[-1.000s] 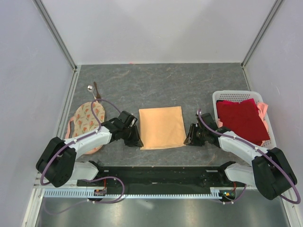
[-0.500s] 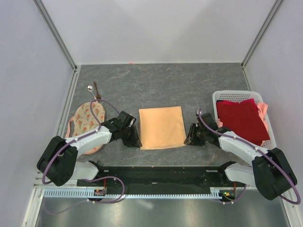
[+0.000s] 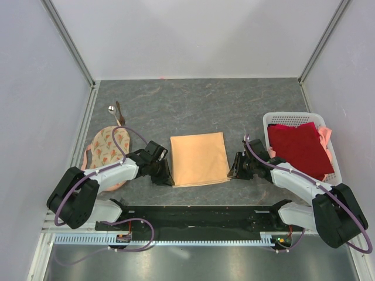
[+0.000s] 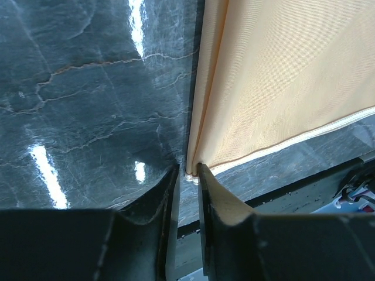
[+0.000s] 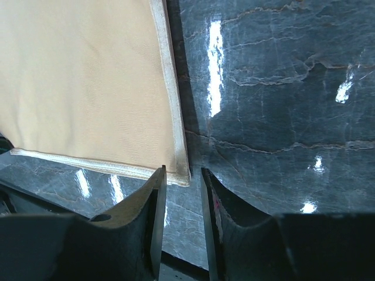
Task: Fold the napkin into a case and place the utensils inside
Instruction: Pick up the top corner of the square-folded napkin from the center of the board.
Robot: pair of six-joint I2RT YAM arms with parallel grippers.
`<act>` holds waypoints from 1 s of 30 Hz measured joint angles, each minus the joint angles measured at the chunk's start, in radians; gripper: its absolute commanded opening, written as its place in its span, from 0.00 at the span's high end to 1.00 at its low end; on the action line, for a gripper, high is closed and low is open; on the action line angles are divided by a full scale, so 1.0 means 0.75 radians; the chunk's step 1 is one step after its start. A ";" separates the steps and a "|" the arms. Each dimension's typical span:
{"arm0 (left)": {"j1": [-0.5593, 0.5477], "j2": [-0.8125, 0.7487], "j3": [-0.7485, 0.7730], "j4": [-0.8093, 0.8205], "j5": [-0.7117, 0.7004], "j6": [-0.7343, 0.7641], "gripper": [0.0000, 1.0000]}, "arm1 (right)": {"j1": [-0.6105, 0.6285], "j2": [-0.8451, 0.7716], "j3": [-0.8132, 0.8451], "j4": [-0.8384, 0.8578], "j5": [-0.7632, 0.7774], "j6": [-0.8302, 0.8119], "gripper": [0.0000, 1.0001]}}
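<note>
The left gripper (image 4: 188, 174) stands narrowly parted with the near-left corner of the napkin (image 4: 281, 82) at its mouth. The right gripper (image 5: 183, 175) straddles the near-right corner the same way, neither visibly pinching, placed, I judge, to lift the near edge together for a fold. The napkin lies flat between the arms, with the spoon (image 3: 111, 109) and dark stick (image 3: 119, 110) well apart at far left.

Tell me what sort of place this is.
Most likely a robot lab cell: a left arm and right arm bolted at the near edge of a dark marbled table, plain white panels walling it in, and props laid out, a peach napkin and a white basket.
</note>
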 measured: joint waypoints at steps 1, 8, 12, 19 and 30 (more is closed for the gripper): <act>0.000 0.001 -0.001 0.003 0.001 0.000 0.75 | 0.000 -0.001 0.000 0.001 0.000 -0.003 0.64; 0.000 0.006 -0.003 0.017 0.011 0.000 0.76 | 0.000 0.001 0.000 0.001 -0.010 -0.007 0.64; 0.004 0.006 -0.011 0.029 0.022 0.000 0.77 | 0.000 0.002 0.000 0.003 -0.027 -0.010 0.69; 0.008 0.006 -0.013 0.033 0.026 0.000 0.77 | 0.000 0.002 0.000 0.004 -0.045 -0.024 0.87; 0.014 -0.005 -0.033 0.061 0.039 -0.001 0.77 | 0.018 0.030 0.109 -0.024 -0.080 -0.039 0.98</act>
